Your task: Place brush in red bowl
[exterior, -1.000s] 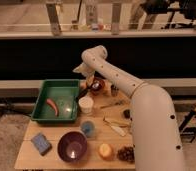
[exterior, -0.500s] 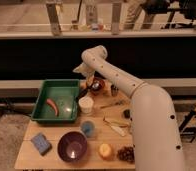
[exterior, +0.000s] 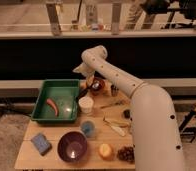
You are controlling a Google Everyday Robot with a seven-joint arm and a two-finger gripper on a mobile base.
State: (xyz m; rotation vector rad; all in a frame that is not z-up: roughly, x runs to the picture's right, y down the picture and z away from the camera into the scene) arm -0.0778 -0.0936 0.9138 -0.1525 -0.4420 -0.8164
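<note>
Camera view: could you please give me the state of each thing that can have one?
gripper: over the table's far edge, beside the red bowl.
red bowl: upright.
green bin: upright, one reddish item inside.
white cup: upright.
purple bowl: upright, looks empty.

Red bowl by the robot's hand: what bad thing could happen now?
The gripper hangs at the far side of the table, right beside the red bowl. It might bump that small bowl and push it off the back edge. The white cup stands close too, so it could get knocked over.
</note>
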